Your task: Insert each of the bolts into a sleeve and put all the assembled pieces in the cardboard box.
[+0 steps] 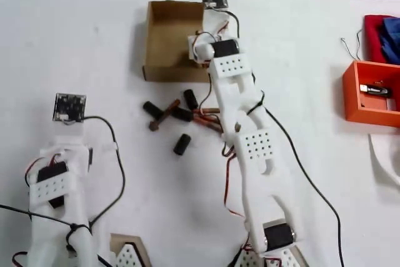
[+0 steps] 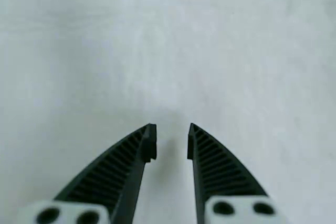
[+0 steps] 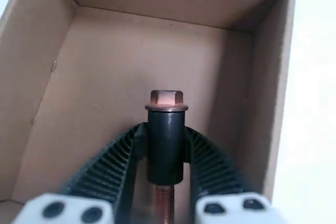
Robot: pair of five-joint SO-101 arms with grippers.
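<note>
Logging the right gripper first: its 2 ribbed fingers are clamped on a black sleeve, 1 finger on each side. A copper bolt runs through that sleeve. Its hex head sits just past the fingertips, and its threaded shank shows on the wrist side of the sleeve. We see the cardboard box directly beyond this gripper, so the held piece hangs over the box floor, within its walls. We cannot tell whether it touches the floor.

Left gripper: the jaws stand apart by a narrow gap, and the white table shows through it.

High view: loose sleeves and loose bolts lie on the table behind the right gripper, beside its arm and on the side toward the left arm. An orange tray sits well apart on that arm's other side.
</note>
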